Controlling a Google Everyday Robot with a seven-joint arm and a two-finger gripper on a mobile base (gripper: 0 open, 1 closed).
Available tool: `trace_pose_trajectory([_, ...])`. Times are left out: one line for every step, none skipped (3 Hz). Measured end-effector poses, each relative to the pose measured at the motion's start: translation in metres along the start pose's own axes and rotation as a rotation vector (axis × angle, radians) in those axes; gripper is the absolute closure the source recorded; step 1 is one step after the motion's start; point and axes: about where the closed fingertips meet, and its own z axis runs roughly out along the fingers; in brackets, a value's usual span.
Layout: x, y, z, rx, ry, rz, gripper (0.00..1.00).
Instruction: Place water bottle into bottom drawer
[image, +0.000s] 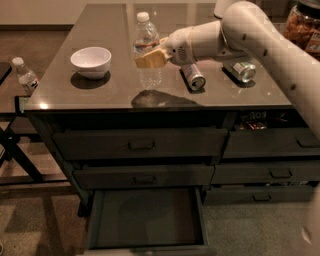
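Note:
The water bottle (147, 37), clear with a white cap and a red-and-white label band, stands upright near the middle of the tabletop (100, 95). My gripper (150, 58) reaches in from the right and is closed around the bottle's middle; one tan finger (148, 60) crosses its front. I cannot tell whether the bottle's base touches the table. The bottom drawer (145, 220) of the wide left column is pulled open below, with a bare dark floor and nothing in it.
A white bowl (91, 61) sits left of the bottle. Two cans (193, 76) (242, 70) lie on the table under my arm. A smaller bottle (25, 75) stands on a side stand at the left. A jar (302, 27) is at the far right.

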Motion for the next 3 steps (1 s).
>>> trace_pose_trajectory([-0.016, 0.04, -0.038, 0.077, -0.04, 0.023, 1.0])
trace_pose_trajectory([0.019, 0.054, -0.043, 0.08, 0.006, 0.062, 1.0])
trace_pose_trajectory([0.019, 0.055, -0.04, 0.075, 0.008, 0.061, 1.0])
